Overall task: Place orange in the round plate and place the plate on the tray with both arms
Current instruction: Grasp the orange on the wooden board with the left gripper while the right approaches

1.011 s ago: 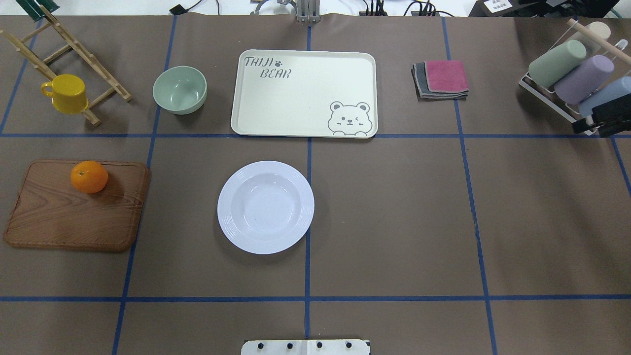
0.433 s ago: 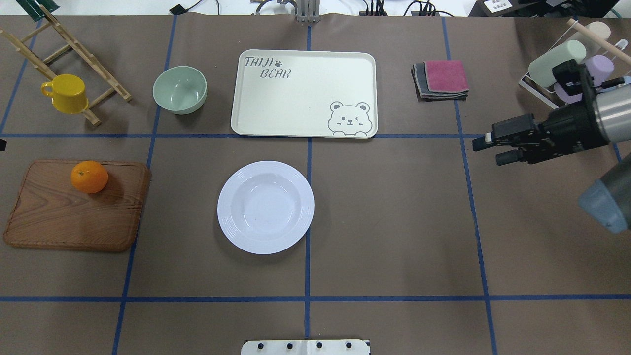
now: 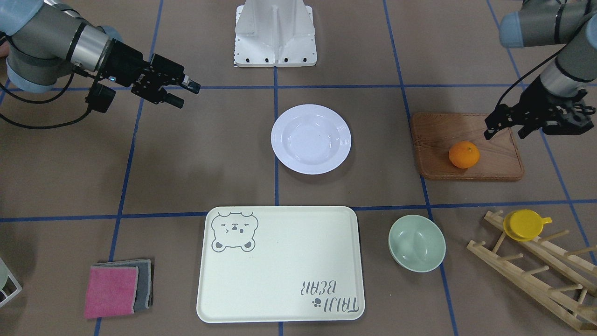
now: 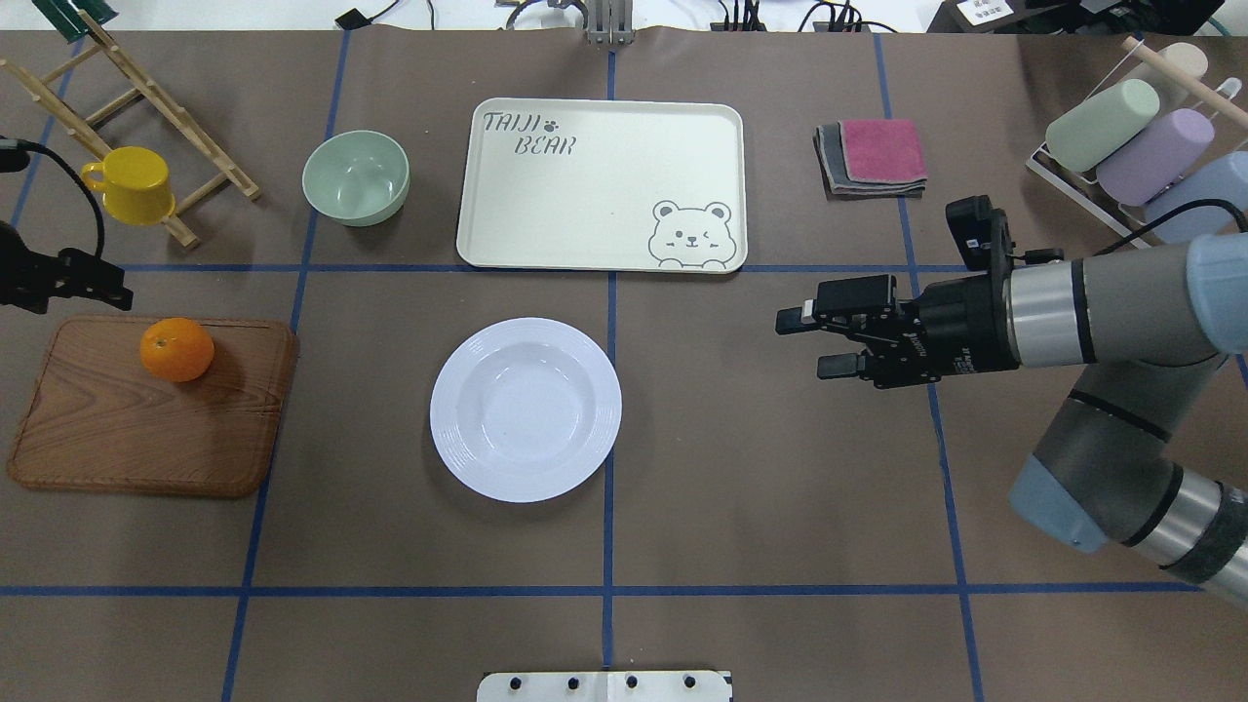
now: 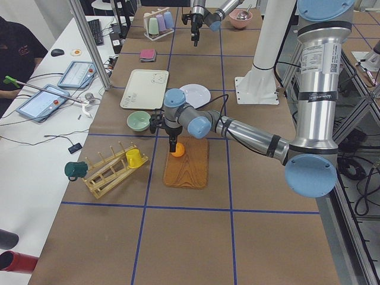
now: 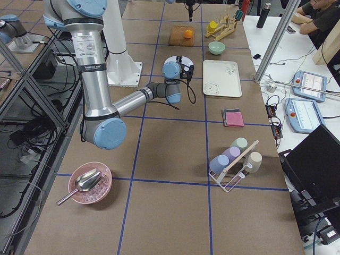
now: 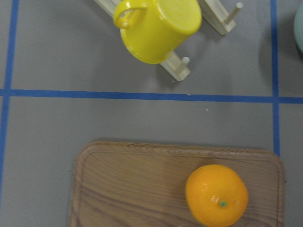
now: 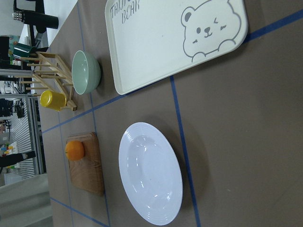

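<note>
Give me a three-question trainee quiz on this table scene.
1. True or false: the plate is empty.
2. The orange rests on: A bowl, B board, C cloth.
3. Name the gripper nearer the orange.
Key: 1 true; 2 B; 3 left gripper.

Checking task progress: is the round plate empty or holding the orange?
Empty. The round plate shows a bare white well; the orange sits on the wooden board.
</note>
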Controlling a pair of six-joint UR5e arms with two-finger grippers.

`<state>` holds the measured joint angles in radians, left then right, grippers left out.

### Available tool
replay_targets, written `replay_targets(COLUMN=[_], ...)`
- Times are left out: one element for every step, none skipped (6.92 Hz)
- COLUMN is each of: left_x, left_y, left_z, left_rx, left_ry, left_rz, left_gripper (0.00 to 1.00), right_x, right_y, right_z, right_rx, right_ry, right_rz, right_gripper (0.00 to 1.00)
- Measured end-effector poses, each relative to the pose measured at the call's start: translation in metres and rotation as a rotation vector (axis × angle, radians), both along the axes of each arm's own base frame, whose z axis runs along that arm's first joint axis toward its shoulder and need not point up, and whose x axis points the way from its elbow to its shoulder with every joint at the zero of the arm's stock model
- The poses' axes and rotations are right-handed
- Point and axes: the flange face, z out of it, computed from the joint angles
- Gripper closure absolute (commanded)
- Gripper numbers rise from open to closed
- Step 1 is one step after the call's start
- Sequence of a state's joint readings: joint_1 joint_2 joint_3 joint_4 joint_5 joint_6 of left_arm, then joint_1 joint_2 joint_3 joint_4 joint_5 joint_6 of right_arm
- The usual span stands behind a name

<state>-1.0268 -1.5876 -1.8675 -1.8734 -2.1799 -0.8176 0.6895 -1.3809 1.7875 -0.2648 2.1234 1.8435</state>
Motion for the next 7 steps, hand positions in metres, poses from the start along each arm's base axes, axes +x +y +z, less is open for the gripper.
replay_targets(left_x=[0.021,0.032,0.04,0.047,0.058,0.068,0.076], left_y=[-0.002,-0.004,-0.008,-0.011,-0.014,-0.016,-0.015], left_z=[-0.003,0.0,0.008,0.018,0.029,0.032,0.032], left_rx=[-0.01,-0.024,-0.035,-0.039,-0.041,-0.049,-0.056], left_ry=[-0.006,-0.012,-0.021,-0.025,-0.02,-0.013,-0.01], left_rz=[0.0,0.001,0.001,0.005,0.009,0.007,0.009], left_gripper=[0.04,0.04,0.04,0.04,0.04,0.04,0.04], right_x=[-0.017,-0.035,-0.05,-0.057,-0.06,-0.061,-0.061], right_y=[0.007,0.015,0.023,0.028,0.03,0.031,0.032], right_z=[-0.009,-0.015,-0.018,-0.02,-0.021,-0.021,-0.022], right_rx=[-0.004,-0.009,-0.014,-0.016,-0.017,-0.016,-0.016], right_ry=[-0.023,-0.037,-0.047,-0.053,-0.056,-0.057,-0.058], right_rz=[0.006,0.024,0.041,0.048,0.051,0.051,0.051], right_gripper=[0.0,0.0,0.0,0.0,0.0,0.0,0.0])
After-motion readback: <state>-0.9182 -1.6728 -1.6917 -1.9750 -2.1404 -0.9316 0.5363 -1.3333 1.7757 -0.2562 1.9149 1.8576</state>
